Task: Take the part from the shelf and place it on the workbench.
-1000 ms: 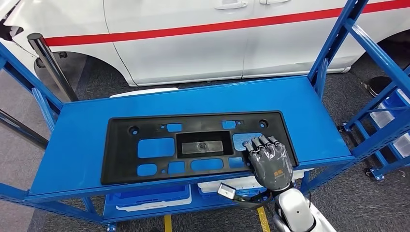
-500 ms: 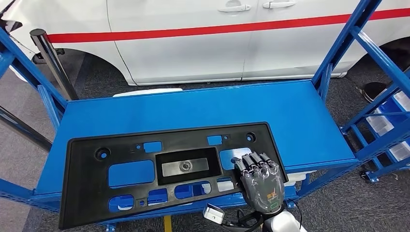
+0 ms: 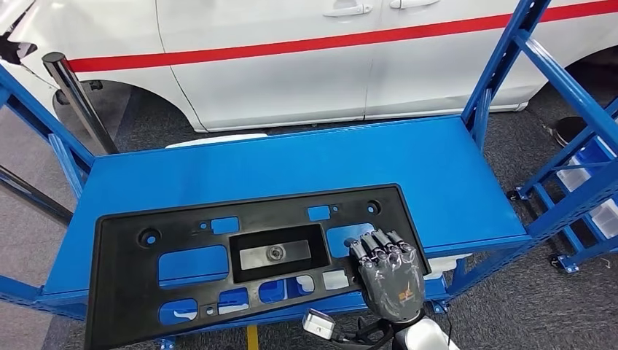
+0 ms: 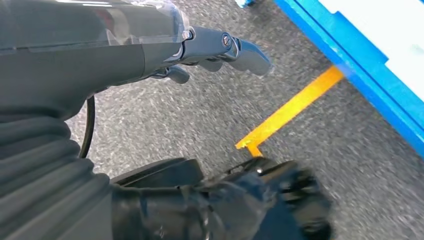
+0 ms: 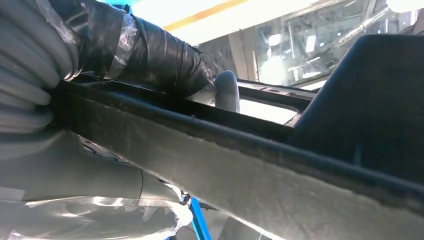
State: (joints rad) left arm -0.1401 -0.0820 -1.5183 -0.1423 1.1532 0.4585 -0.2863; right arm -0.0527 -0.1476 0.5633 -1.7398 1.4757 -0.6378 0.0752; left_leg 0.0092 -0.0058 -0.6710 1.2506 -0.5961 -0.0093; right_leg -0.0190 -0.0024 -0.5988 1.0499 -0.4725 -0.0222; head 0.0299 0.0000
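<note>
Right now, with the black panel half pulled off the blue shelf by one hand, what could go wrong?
Two risks, judged from this moment:
1. The right hand grips the black panel only near one end, so the long far end may sag or twist loose.
2. The panel's near edge already overhangs the blue shelf; its far corner could drag or catch on the shelf's front lip.

Black part's [image 3: 248,266] near-left corner (head view) past the frame's bottom edge.
</note>
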